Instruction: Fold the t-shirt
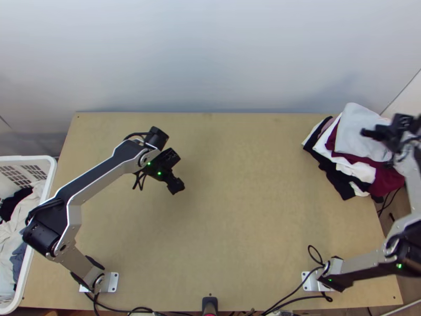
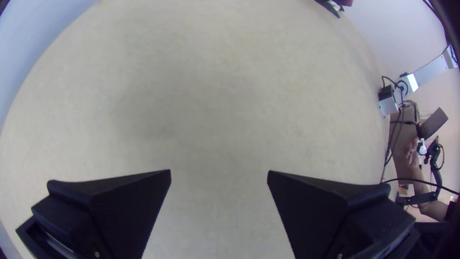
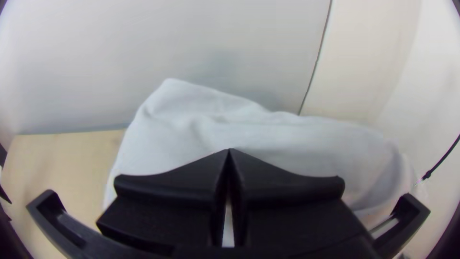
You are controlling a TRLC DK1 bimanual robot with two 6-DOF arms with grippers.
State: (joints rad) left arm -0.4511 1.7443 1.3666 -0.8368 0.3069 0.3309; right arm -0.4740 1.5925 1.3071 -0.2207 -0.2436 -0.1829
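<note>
Wall: pale grey panels (image 1: 210,58), behind the uneven stack of folded white, black and burgundy cloth garments (image 1: 341,167).
Worktop: light wooden worktop (image 1: 237,210) beneath the stack, stretching far to its left.
T-shirt: pale grey soft cloth garment (image 1: 360,129), presumably the task's t-shirt, on top of the stack, apparently folded into a compact packet with softly creased edges.
Right pincer: broad black pincer (image 3: 229,149) over the t-shirt atop the stack; fingers together, tips meeting, no cloth seen clamped. Whether it touches the fabric cannot be told.
Left pincer: matching black pincer (image 2: 219,172), well left of the stack above the wood; fingers wide apart, nothing between them.
Stage: folding looks finished; backing the right pincer off the stack would be a sensible next move.
Cloth feel: likely light, limp and hardly slippery; a drag could unfold it.
Hold: if it needs straightening, pinch a folded edge through all its layers, sparing the garments beneath.
Edges: the stack sits by the worktop's right-hand border, so a push rightward risks a slide; leftward offers the roomier path.
Basket: white plastic laundry basket (image 1: 51,176), far left of the stack, holding loose clothes (image 1: 18,231).
</note>
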